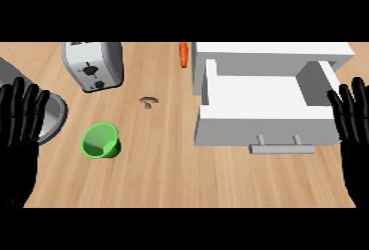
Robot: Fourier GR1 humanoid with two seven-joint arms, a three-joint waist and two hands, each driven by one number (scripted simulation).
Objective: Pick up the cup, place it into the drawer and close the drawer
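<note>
Left hand (22, 117) open, holding nothing, just left of green cup (101, 140) — nearer hand. Cup upright, mouth up, well left of open drawer (265, 128). Right hand (353, 117) open, empty — right of drawer.

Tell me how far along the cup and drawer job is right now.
Already done: only that the white drawer stands pulled open, with nothing visible inside. In hand: nothing; the left hand and right hand rest open at the view's edges. Left: the green cup stands on the wooden counter, left of the drawer, and must be picked up and placed inside, then the drawer pushed shut by its handle.
</note>
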